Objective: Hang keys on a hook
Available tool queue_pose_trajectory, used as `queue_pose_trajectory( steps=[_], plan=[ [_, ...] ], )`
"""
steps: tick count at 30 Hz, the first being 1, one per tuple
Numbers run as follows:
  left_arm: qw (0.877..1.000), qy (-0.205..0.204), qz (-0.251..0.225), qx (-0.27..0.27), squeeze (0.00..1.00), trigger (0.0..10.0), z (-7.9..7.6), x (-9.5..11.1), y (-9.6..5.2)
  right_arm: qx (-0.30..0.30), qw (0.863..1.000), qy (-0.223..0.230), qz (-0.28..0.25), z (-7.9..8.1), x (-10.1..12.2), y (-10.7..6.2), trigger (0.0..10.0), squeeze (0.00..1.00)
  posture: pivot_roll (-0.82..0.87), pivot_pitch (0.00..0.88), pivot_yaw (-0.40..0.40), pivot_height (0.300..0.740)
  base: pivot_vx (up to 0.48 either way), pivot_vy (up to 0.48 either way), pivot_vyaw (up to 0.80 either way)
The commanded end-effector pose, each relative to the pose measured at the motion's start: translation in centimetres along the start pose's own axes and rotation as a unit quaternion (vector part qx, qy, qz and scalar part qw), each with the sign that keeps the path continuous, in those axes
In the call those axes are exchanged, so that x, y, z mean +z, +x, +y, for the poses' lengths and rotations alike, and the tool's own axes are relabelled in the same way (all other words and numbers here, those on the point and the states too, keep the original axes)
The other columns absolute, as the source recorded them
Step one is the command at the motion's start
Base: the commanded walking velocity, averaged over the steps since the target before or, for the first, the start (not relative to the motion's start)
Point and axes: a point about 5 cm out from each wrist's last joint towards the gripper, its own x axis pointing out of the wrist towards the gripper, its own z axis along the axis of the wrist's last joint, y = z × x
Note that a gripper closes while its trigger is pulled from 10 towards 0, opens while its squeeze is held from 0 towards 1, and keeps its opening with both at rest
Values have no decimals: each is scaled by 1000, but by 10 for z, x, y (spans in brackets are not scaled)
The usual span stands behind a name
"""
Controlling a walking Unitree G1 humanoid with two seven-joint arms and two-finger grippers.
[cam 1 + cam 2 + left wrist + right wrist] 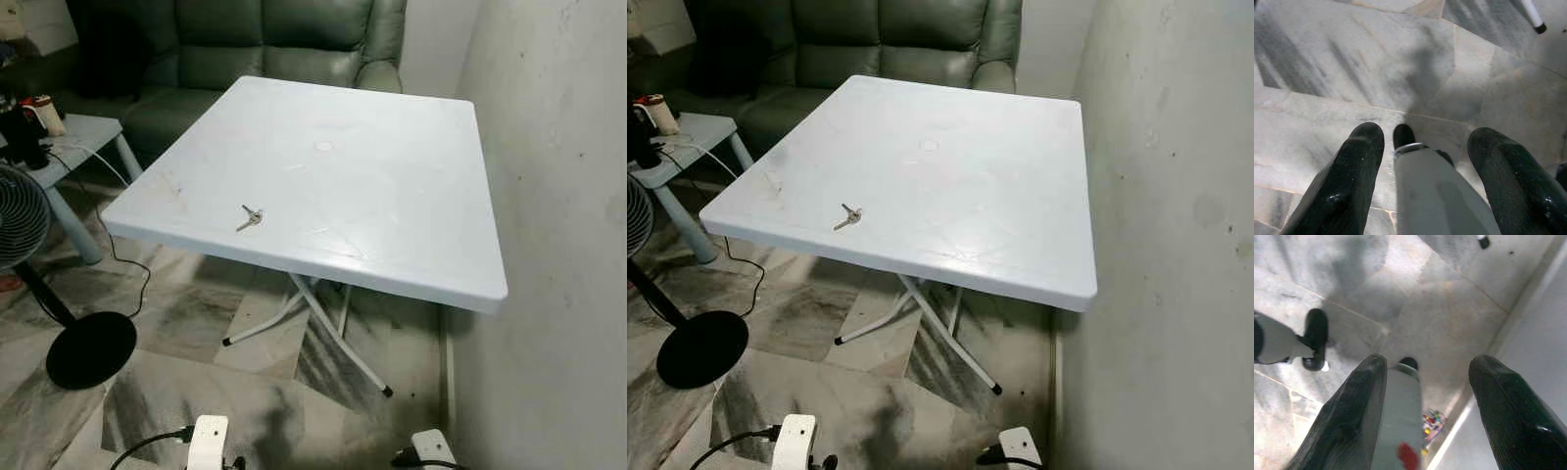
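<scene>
Keys point(251, 217) lie flat on the white plastic table point(392, 196), near its front edge toward the left corner; they look small and silvery (two, seemingly, on one ring), with no writing I can read; behind the table stands a green sofa point(274, 39), a bare wall point(558, 196) to its right, a black fan base point(90, 349) on marble floor point(186, 323) to its left; left gripper point(1422, 147) and right gripper point(1425, 372) hang low, fingers spread wide, holding nothing.

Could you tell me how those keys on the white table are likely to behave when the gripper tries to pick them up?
The keys lie flat on the smooth table, so they may slide when nudged. Thin metal, probably stiff and light. If joined by a ring, they could dangle.
</scene>
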Motion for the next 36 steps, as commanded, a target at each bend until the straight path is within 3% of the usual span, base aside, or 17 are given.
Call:
queue_pose_trajectory(
  steps=[1, 36],
  plan=[
    [1000, -2, 4, 1, 0, 10000, 2, -1, 0, 1, 1000, 7, -5, 0, 3, 0, 10000, 0, -116, 0, 8, 740, 0, 270, 0],
    [1000, -6, 6, -1, 0, 10000, 1, -1, 0, 1, 1000, 12, -6, -1, 3, 0, 10000, 0, -116, 0, 4, 740, 0, 419, 0]
  ],
)
